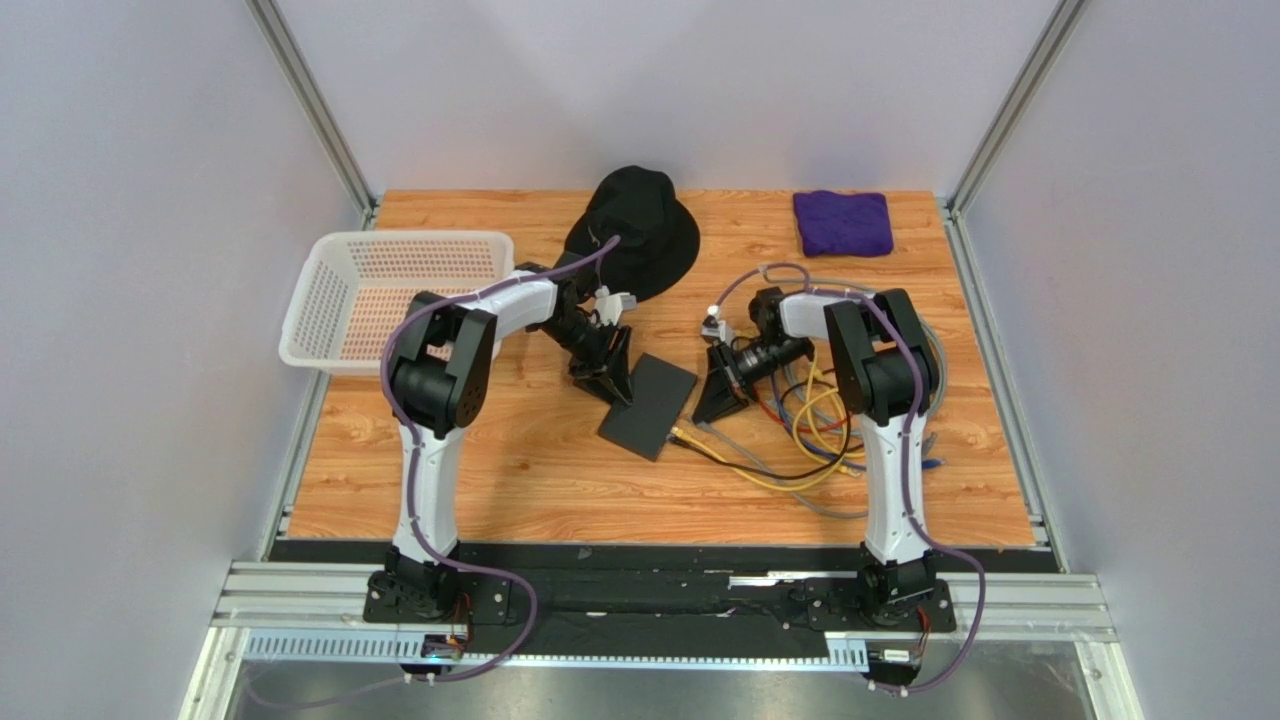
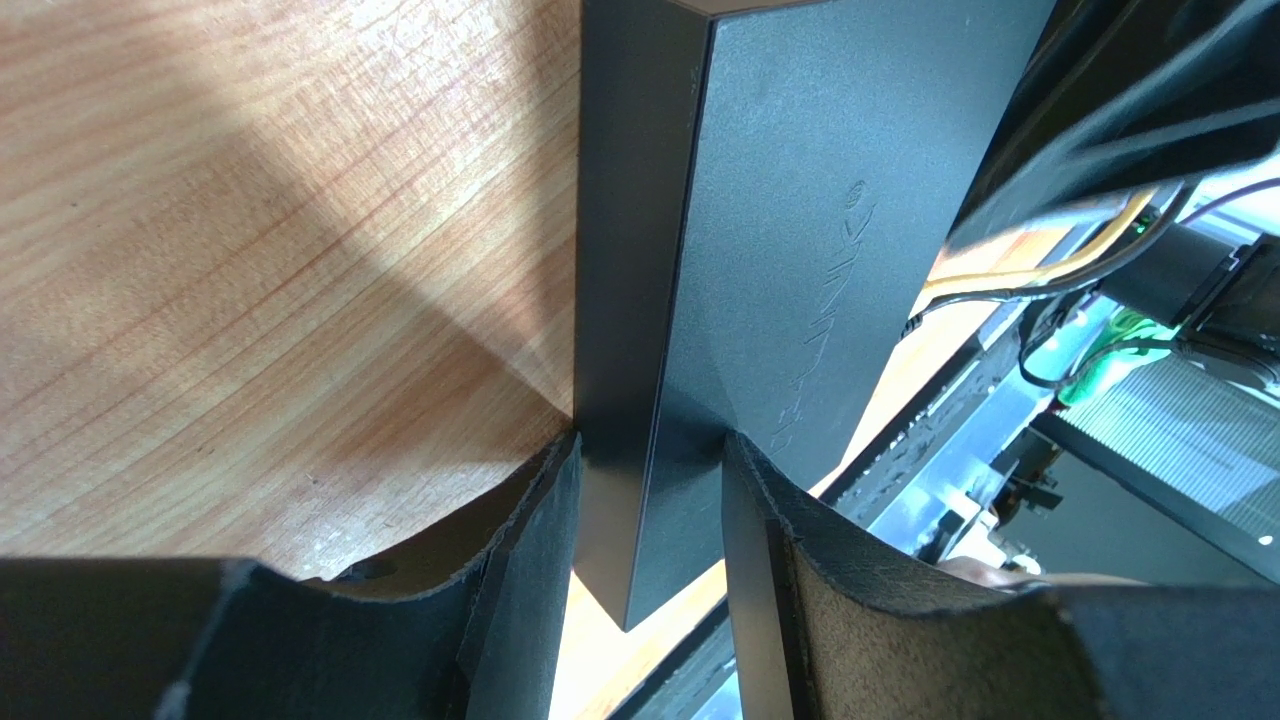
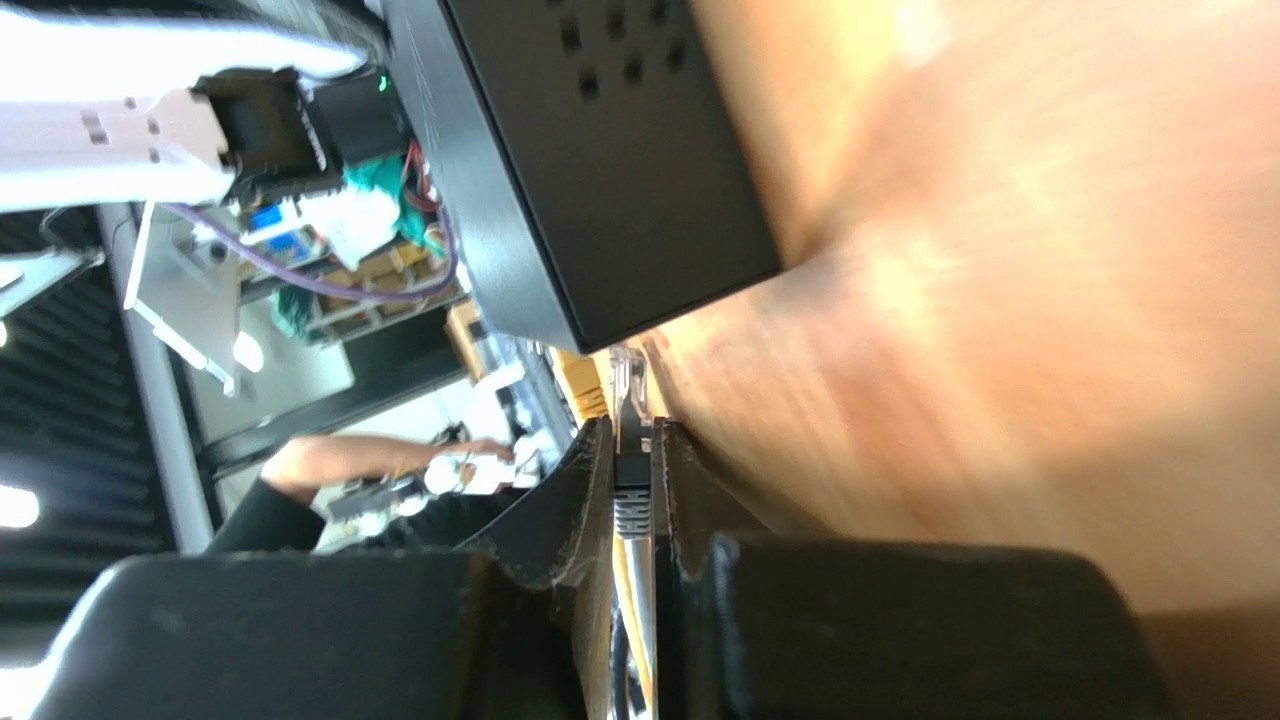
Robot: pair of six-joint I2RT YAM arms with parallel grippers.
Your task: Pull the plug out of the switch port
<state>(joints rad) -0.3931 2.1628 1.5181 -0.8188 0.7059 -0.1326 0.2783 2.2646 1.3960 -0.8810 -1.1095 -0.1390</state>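
Left wrist: pincer (image 2: 649, 468) grips switch (image 2: 796, 225) (edge).

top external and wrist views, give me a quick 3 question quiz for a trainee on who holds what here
1. True or false: the left claw has its fingers on both faces of the switch.
2. What sits between the fingers of the right claw? A) the plug on its cable B) a pen C) a bottle cap
3. What colour is the folded cloth lying far right in the top view?

Key: 1 true; 2 A; 3 purple
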